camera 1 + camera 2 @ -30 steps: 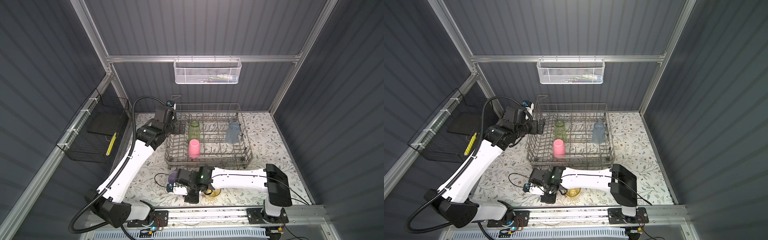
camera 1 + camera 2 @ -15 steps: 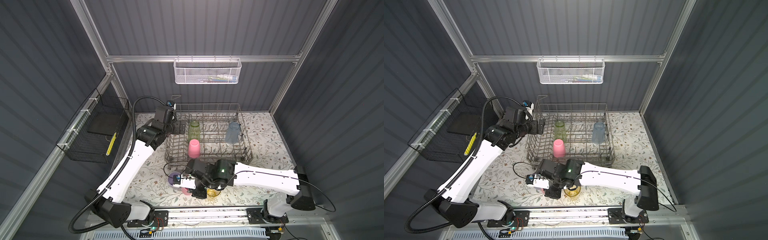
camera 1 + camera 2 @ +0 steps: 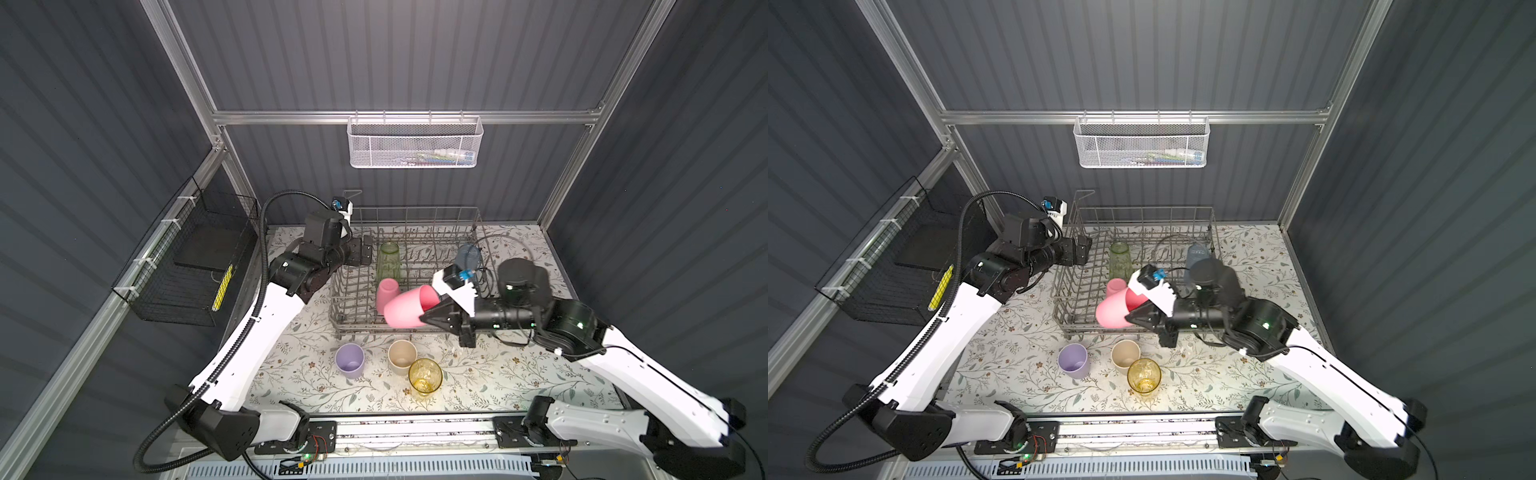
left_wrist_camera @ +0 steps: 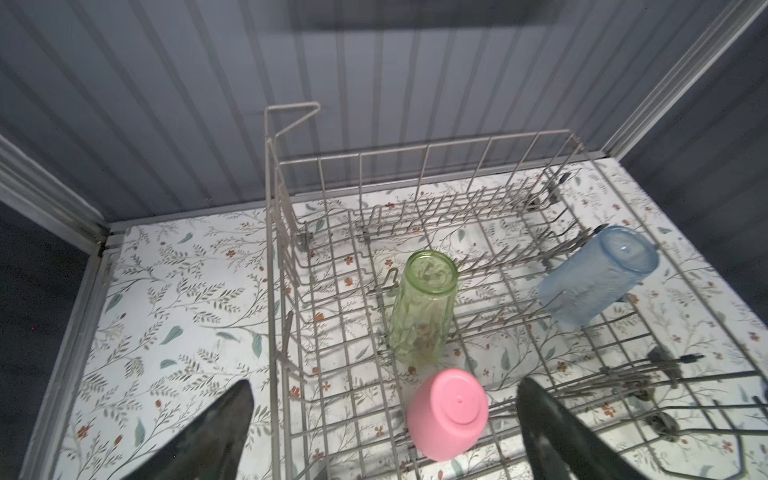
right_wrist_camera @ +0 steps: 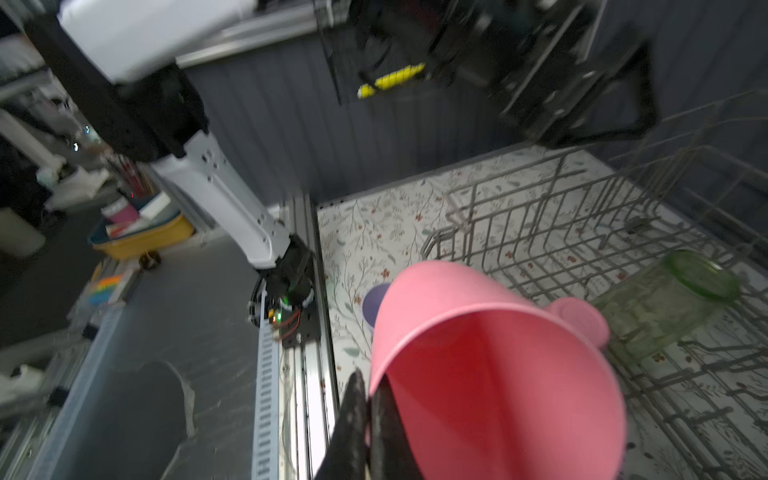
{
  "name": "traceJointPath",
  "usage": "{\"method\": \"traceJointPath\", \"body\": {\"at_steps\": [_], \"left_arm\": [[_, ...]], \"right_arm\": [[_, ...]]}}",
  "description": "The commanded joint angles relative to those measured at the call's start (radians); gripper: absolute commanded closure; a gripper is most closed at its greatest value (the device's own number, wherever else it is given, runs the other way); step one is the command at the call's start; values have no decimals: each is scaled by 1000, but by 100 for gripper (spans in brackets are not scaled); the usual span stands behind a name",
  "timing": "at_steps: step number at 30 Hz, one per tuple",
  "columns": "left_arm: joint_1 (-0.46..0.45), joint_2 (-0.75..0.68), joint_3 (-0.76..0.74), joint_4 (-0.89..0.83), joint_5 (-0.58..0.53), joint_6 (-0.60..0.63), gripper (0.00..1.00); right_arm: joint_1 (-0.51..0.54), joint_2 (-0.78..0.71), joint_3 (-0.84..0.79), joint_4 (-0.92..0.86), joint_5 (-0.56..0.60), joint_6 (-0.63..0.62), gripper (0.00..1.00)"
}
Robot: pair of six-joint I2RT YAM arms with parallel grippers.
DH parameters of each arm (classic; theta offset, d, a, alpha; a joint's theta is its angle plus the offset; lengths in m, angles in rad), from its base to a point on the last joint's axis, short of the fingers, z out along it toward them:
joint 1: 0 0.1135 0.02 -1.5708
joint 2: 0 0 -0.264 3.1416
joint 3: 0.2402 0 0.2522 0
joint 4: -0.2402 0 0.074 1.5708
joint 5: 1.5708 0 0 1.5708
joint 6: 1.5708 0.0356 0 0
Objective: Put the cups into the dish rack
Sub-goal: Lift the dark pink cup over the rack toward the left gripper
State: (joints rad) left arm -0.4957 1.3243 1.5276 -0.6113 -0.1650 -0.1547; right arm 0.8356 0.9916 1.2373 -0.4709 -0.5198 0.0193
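My right gripper (image 3: 428, 318) (image 5: 368, 395) is shut on the rim of a pink cup (image 3: 405, 309) (image 3: 1115, 309) (image 5: 478, 353). It holds the cup tipped on its side above the front edge of the dish rack (image 3: 415, 216) (image 4: 415, 166). Inside the rack stand a green cup (image 3: 387, 262) (image 4: 419, 307), a grey-blue cup (image 3: 465, 255) (image 4: 594, 278) and another pink cup (image 3: 384, 291) (image 4: 449, 415), all upside down. Lilac (image 3: 350, 359), beige (image 3: 402, 356) and amber (image 3: 424, 375) cups stand upright on the table in front. My left gripper (image 3: 365, 251) (image 4: 384, 386) hangs open and empty at the rack's left side.
A white mesh basket (image 3: 415, 143) hangs on the back wall. A black wire basket (image 3: 187, 270) hangs on the left wall. The arms' base rail (image 3: 415, 428) runs along the table's front edge. The right arm's cable loops over the rack's right side.
My right gripper has risen from the table's front with the pink cup and swung back to the rack's front edge, the cup now on its side. The left arm has not moved.
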Motion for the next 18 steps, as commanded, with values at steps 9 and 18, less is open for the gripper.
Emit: {"method": "traceJointPath", "body": {"at_steps": [9,18], "left_arm": [[5,-59,-88,307,415,-6,1],[19,-86,-208,554,800,-55,1]], "right_arm": [[-388,-101,-297,646,-299,536,100],[-585,16,-477,1368,-440,1092,100]]}}
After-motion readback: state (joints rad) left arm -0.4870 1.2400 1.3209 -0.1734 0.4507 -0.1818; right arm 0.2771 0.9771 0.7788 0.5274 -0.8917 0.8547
